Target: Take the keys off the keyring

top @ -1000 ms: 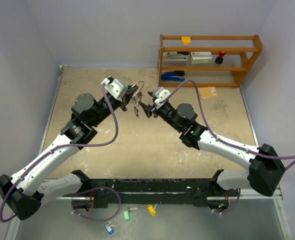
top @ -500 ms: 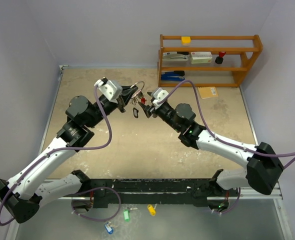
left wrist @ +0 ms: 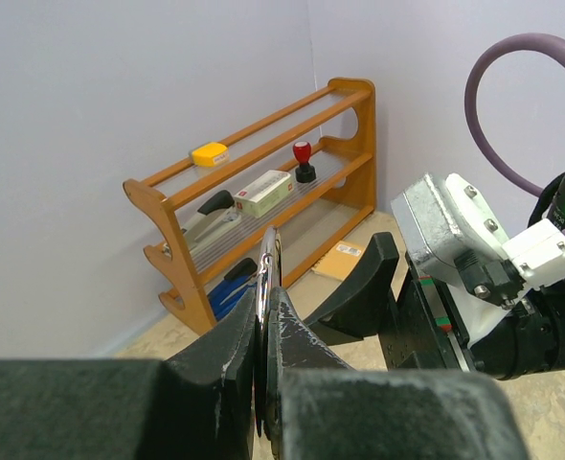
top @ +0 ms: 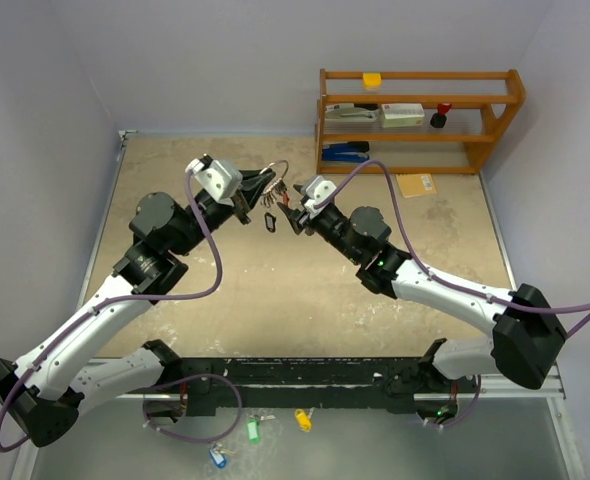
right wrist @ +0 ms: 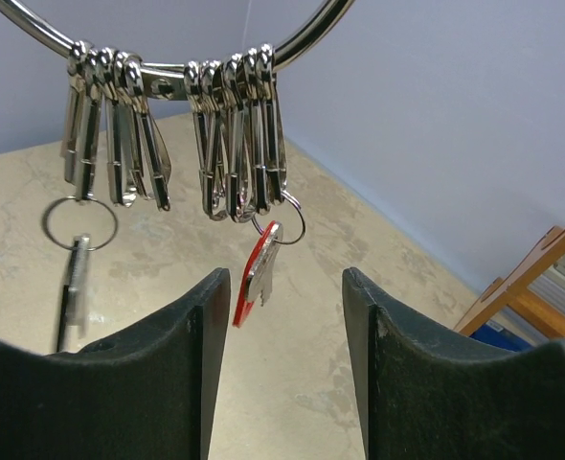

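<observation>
My left gripper [top: 261,187] holds the keyring [top: 279,171] up above the table, jaws shut on it. From the left wrist the thin silver ring [left wrist: 266,257] stands edge-on between the black fingers. Several silver snap clips hang in two bunches from the keyring [right wrist: 313,33]. A key with a black tag [right wrist: 73,289] dangles at the left on a small ring. The red-tagged key [right wrist: 256,274] hangs between the open fingers of my right gripper [right wrist: 287,287], close to its left finger and not pinched. From above, the right gripper [top: 288,206] faces the keys [top: 272,197] from the right.
A wooden shelf [top: 420,120] with a stapler, boxes and a red stamp stands at the back right. A brown packet [top: 415,185] lies on the table in front of it. Green [top: 252,430], yellow [top: 302,419] and blue [top: 216,457] tagged keys lie below the arm bases.
The left wrist has turned and drawn slightly left with the ring. My right gripper has crept up to the keys, its jaws narrowing a little around the red-tagged key.
</observation>
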You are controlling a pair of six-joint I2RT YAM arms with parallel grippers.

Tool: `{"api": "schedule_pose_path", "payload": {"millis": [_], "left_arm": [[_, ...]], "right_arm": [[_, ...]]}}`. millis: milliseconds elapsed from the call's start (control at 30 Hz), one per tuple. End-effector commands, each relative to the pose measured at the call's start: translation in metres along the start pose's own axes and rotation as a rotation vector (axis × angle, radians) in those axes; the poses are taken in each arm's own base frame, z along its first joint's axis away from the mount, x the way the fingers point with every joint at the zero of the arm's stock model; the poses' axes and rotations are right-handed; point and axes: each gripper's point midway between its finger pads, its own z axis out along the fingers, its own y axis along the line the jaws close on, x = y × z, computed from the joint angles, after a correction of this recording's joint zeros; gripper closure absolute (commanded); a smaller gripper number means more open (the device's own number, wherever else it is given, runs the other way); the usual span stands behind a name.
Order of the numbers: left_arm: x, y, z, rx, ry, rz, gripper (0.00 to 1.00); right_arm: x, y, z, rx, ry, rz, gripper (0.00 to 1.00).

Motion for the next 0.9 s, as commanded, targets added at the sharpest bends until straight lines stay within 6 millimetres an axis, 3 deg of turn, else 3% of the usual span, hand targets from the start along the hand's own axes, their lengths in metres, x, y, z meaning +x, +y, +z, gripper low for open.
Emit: {"api": "schedule_pose_path", "payload": {"millis": [0, 267, 333, 500, 867], "left_arm": [[-0.027, 0.0, -0.001, -0.007, -0.098, -0.006, 1.0], [-0.024, 0.002, -0.001, -0.016, -0.093, -0.007, 1.0], [-0.022, 0.002, 0.0, -0.017, -0.09, -0.007, 1.0], [-0.021, 0.001, 0.001, -0.015, -0.086, -0.01, 1.0], [-0.027, 0.002, -0.002, -0.019, -0.114, -0.011, 1.0]], "right_arm": [[-0.046, -0.012, 0.004, 0.035, -0.124, -0.014, 0.48], [-0.05, -0.013, 0.004, 0.034, -0.14, -0.026, 0.49], [-0.066, -0.018, 0.006, 0.046, -0.172, -0.027, 0.49], [-0.074, -0.02, 0.005, 0.054, -0.193, -0.032, 0.48], [-0.069, -0.019, 0.008, 0.052, -0.181, -0.027, 0.49]]}}
